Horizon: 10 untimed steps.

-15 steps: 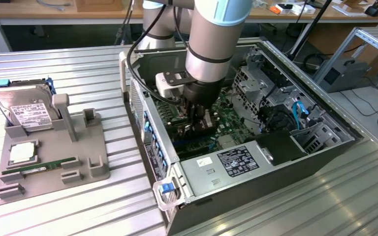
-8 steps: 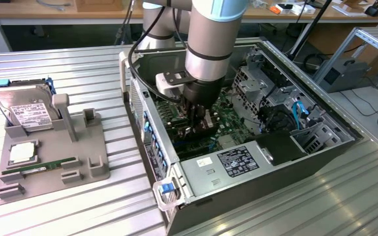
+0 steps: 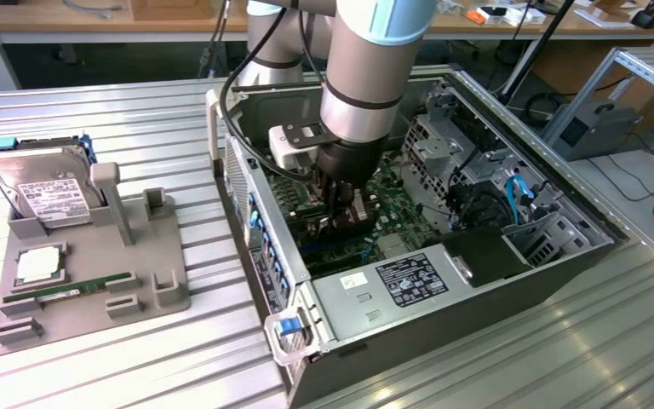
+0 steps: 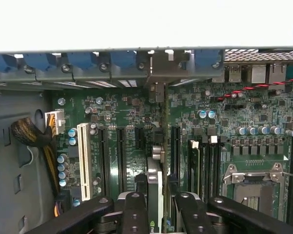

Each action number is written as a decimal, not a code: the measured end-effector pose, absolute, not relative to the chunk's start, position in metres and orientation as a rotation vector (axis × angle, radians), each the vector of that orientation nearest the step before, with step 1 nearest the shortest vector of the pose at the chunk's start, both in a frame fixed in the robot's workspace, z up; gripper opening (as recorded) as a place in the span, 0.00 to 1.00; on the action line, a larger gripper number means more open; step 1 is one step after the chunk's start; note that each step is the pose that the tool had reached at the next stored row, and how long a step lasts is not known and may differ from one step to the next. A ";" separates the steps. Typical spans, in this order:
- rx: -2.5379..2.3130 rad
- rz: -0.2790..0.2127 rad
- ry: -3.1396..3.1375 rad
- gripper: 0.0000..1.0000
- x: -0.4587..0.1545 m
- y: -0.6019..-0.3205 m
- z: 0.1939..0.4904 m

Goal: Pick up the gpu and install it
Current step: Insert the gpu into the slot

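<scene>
Gripper (image 4: 156,204) lowered into the open computer case (image 3: 554,256) at centre of the exterior view, black fingers (image 4: 134,214) pinching the gpu (image 4: 155,195) edge-on between them; same grip seen at lower centre in the wrist view, just above the green motherboard (image 4: 127,117). Gpu seen as a thin upright card, narrow silvery-grey top edge with a small metal piece at its far end, dark sides, a hint of green lettering low down; standing in line with the black expansion slots (image 4: 121,151), between two of them, whether seated cannot be told. White slot (image 4: 84,161) and yellow-black cable bundle (image 4: 29,134) at left of the wrist view; empty processor socket (image 4: 256,187) at lower right; blue clips (image 4: 78,61) along the case wall at top. On the ribbed metal counter (image 3: 111,111), at left of the exterior view, grey holder (image 3: 157,264) carrying a hard drive (image 3: 43,192) and a green memory stick (image 3: 71,290).
</scene>
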State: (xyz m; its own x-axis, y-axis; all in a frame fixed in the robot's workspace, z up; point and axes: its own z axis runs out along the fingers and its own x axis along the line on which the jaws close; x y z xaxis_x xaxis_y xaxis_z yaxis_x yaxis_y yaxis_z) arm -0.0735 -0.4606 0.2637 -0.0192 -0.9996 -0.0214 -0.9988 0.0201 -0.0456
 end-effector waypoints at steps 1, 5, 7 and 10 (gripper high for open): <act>-2.166 -0.026 2.209 0.27 -0.073 -0.461 0.264; -2.164 -0.021 2.207 0.27 -0.073 -0.461 0.263; -2.161 -0.015 2.204 0.27 -0.073 -0.461 0.263; -2.158 -0.009 2.201 0.27 -0.073 -0.461 0.262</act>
